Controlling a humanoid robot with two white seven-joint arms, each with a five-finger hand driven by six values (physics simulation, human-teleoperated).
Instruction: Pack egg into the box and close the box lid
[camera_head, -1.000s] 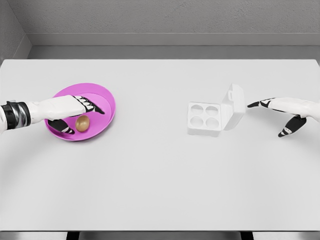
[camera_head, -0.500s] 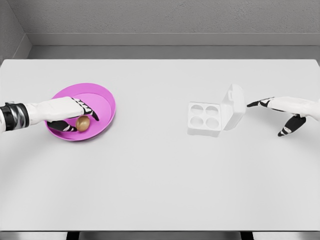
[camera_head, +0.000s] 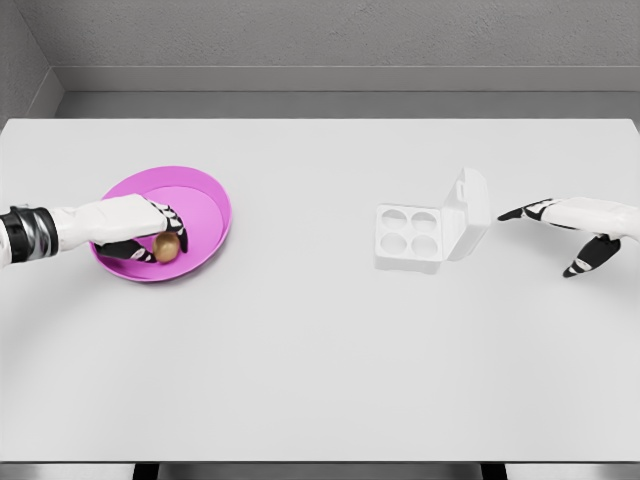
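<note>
The left hand (camera_head: 140, 232) grasps the brown egg (camera_head: 166, 247) in the magenta bowl (camera_head: 205, 205) near the tabletop's (camera_head: 300, 340) left edge. The right hand (camera_head: 578, 222), fingers spread and empty, hovers beside the open egg box (camera_head: 428, 230).

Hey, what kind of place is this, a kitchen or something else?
Probably a simulated test bench, not a kitchen: a bare white table against plain grey walls, holding only a pink bowl with an egg and an open egg box, plus two robot hands.
</note>
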